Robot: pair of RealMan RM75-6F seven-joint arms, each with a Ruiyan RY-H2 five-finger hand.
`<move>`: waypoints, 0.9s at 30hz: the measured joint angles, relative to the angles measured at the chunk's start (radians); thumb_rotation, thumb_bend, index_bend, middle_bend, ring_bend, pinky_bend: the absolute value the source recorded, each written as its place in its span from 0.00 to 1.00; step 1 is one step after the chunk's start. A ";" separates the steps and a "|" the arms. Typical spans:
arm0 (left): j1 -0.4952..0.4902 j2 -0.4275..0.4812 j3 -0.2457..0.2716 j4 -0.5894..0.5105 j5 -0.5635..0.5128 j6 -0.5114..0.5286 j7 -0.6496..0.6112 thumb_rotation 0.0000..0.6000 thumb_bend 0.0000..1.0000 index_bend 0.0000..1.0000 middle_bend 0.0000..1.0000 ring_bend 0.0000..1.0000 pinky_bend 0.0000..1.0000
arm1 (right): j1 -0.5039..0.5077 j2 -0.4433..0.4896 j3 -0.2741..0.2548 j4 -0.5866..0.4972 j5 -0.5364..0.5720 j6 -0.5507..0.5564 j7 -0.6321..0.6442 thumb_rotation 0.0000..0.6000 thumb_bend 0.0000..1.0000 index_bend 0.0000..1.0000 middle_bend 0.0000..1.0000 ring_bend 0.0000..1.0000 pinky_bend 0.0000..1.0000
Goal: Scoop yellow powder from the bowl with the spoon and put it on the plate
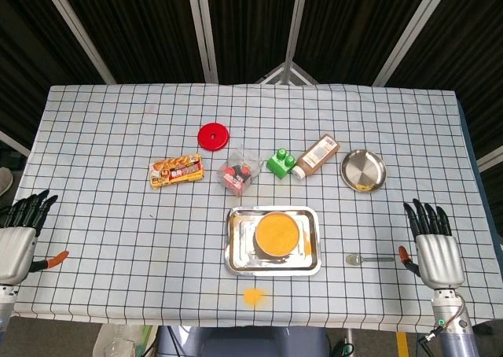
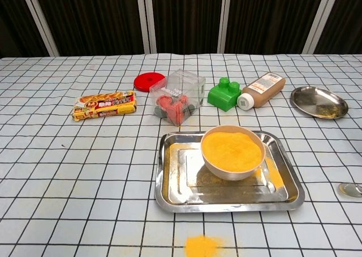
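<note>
Both hands lie idle at the worktop's edges, fingers spread and holding nothing: left hand (image 1: 17,239), right hand (image 1: 436,251). The spoon (image 1: 368,259) lies just beside the right hand. The bowl (image 2: 232,151) of yellow powder sits in a steel tray (image 2: 169,180); the plate (image 2: 318,102) is far right.

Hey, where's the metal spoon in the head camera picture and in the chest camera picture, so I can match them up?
Head view: the small metal spoon lies on the checked cloth at lower right, beside the right hand.
Chest view: only its bowl end shows, cut off at the right edge.
Shared landmark: the rectangular steel tray holding the bowl of yellow powder, left of the spoon in both.
</note>
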 measured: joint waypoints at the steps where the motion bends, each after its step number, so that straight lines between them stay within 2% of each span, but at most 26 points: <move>1: -0.001 -0.001 0.000 0.000 0.000 -0.001 0.002 1.00 0.00 0.00 0.00 0.00 0.00 | 0.000 0.000 -0.001 0.000 -0.001 -0.001 0.001 1.00 0.41 0.00 0.00 0.00 0.00; 5: -0.002 -0.003 -0.002 -0.003 -0.004 -0.002 0.007 1.00 0.00 0.00 0.00 0.00 0.00 | 0.001 -0.002 -0.009 0.004 -0.009 -0.008 0.000 1.00 0.41 0.04 0.00 0.00 0.00; 10: -0.001 -0.005 -0.003 -0.005 0.003 0.008 0.008 1.00 0.00 0.00 0.00 0.00 0.00 | 0.005 -0.023 -0.029 0.012 -0.027 -0.024 -0.017 1.00 0.41 0.26 0.00 0.00 0.00; 13: 0.000 -0.006 -0.006 -0.004 0.004 0.014 0.005 1.00 0.00 0.00 0.00 0.00 0.00 | 0.008 -0.045 -0.040 0.016 -0.034 -0.035 -0.032 1.00 0.41 0.35 0.01 0.00 0.00; 19: 0.001 -0.003 -0.006 -0.002 0.002 0.014 -0.003 1.00 0.00 0.00 0.00 0.00 0.00 | 0.016 -0.113 -0.066 0.071 -0.024 -0.082 -0.103 1.00 0.41 0.42 0.06 0.00 0.00; 27: -0.003 -0.003 -0.006 0.000 0.007 0.011 -0.007 1.00 0.00 0.00 0.00 0.00 0.00 | 0.016 -0.183 -0.079 0.183 -0.005 -0.107 -0.135 1.00 0.41 0.43 0.06 0.00 0.00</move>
